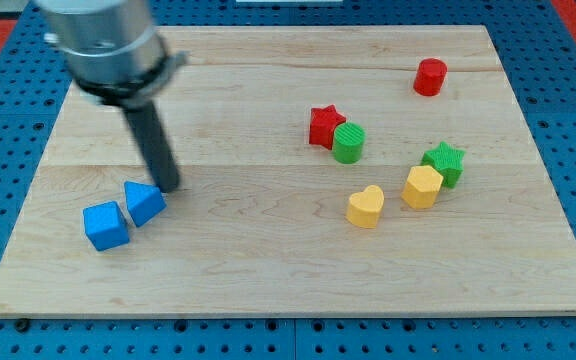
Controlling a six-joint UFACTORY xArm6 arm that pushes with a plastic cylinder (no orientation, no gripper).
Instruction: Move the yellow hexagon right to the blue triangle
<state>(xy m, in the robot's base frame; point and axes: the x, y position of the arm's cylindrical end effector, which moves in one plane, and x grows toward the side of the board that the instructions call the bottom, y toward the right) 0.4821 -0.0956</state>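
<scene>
Near the board's left edge, below mid-height: my tip (168, 187) sits just at the upper right of the blue triangle (144, 203), touching or very nearly so; contact cannot be confirmed. No gripper on this rig, only the straight dark rod, so nothing is held or clamped. Blue cube (105, 225) lies just beside the triangle, toward the bottom left corner; whether the two touch is not clear.

Yellow hexagon (422, 186) is well apart, in the right half of the wooden board (268, 290), roughly mid-height. Green star (446, 162) touches or nearly touches it on the upper right. Yellow heart (365, 207) sits near it on the left, slightly lower. Red star (323, 126) and green cylinder (348, 143) form a touching pair further up toward the centre. Red cylinder (430, 76) stands alone near the top right corner.

Judgement: hexagon not yet engaged; step in hand is the approach. Next move calls for carrying the tip across to the hexagon's right side, between it and the green star or around them, then pushing leftward. The heart lies close to the push line and may be swept along; a path slightly above it looks safer.

Arm pose: rod tilts in the view, wide grey housing at the top left corner, shaft running down and right to the tip.
</scene>
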